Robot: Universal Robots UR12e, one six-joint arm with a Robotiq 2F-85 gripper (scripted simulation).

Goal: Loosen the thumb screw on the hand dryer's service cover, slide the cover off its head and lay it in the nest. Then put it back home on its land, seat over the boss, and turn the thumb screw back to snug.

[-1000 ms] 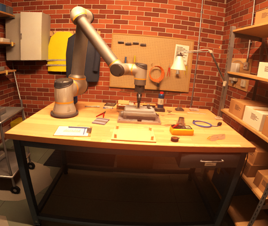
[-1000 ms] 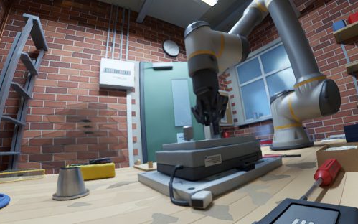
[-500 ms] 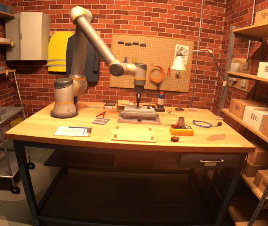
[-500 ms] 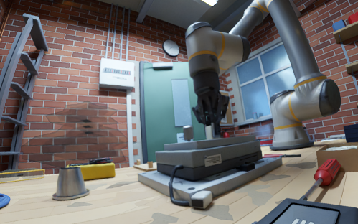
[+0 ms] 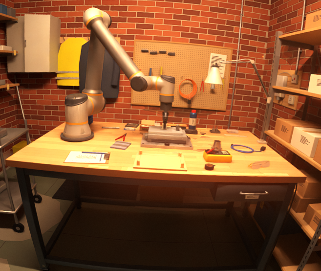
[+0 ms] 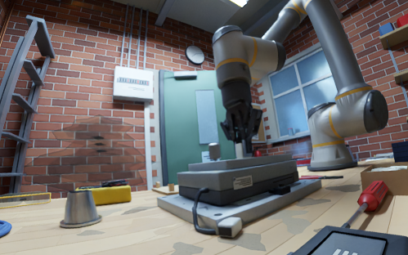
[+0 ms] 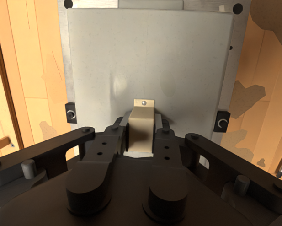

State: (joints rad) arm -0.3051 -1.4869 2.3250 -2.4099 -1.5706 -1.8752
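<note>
The grey service cover (image 7: 148,63) lies flat on top of the hand dryer (image 6: 238,182), which sits on a base plate in the middle of the bench. The cover's cream handle tab (image 7: 141,126) is held in my closed gripper (image 7: 140,136), which stands upright over the middle of the cover. The thumb screw (image 6: 214,150) rises as a short grey cylinder at one end of the cover, apart from my fingers. The nest (image 5: 160,161) is a shallow tray with orange corner blocks in front of the dryer, with nothing in it.
The dryer's power cord and plug (image 6: 228,227) trail off the base plate. A yellow multimeter (image 5: 217,156), a metal cone (image 5: 217,144) and a blue cable (image 5: 243,148) lie to the right, a clipboard (image 5: 87,157) to the left, a red screwdriver (image 6: 367,200) behind.
</note>
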